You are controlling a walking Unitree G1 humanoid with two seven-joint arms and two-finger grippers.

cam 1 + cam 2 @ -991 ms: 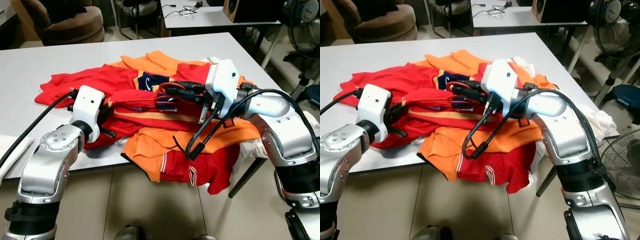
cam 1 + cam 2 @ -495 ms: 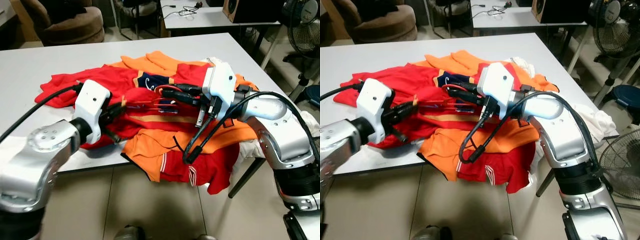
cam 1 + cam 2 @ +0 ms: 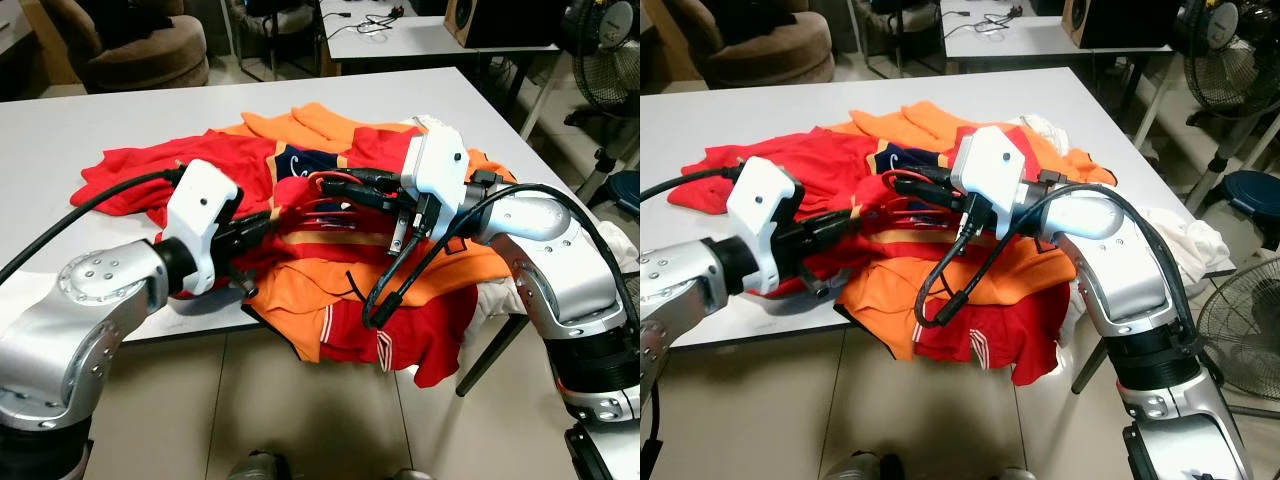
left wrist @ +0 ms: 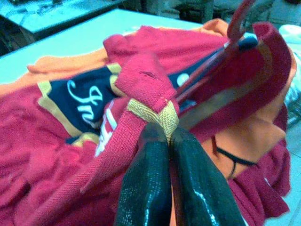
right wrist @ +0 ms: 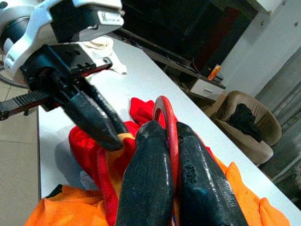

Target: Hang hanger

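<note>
A pile of red and orange shirts point(image 3: 330, 290) lies on the white table point(image 3: 60, 130). My right gripper point(image 3: 345, 187) hovers over the pile's middle, shut on a red hanger point(image 3: 318, 182) whose hook point(image 5: 165, 109) curves up between the fingers. My left gripper point(image 3: 268, 222) reaches in from the left, shut on the yellow-trimmed edge point(image 4: 157, 113) of a red shirt with a navy panel point(image 4: 84, 101). That edge is lifted close to the hanger's red bars. The two grippers' tips are a clear gap apart.
Orange and red shirts hang over the table's front edge point(image 3: 400, 345). A white cloth point(image 3: 500, 295) droops at the right corner. A brown armchair point(image 3: 130, 40), a second table point(image 3: 420, 35) and a standing fan point(image 3: 605, 60) stand behind.
My left gripper has swung right and lifted the shirt edge up to the hanger. My right gripper has stayed in place with the hanger.
</note>
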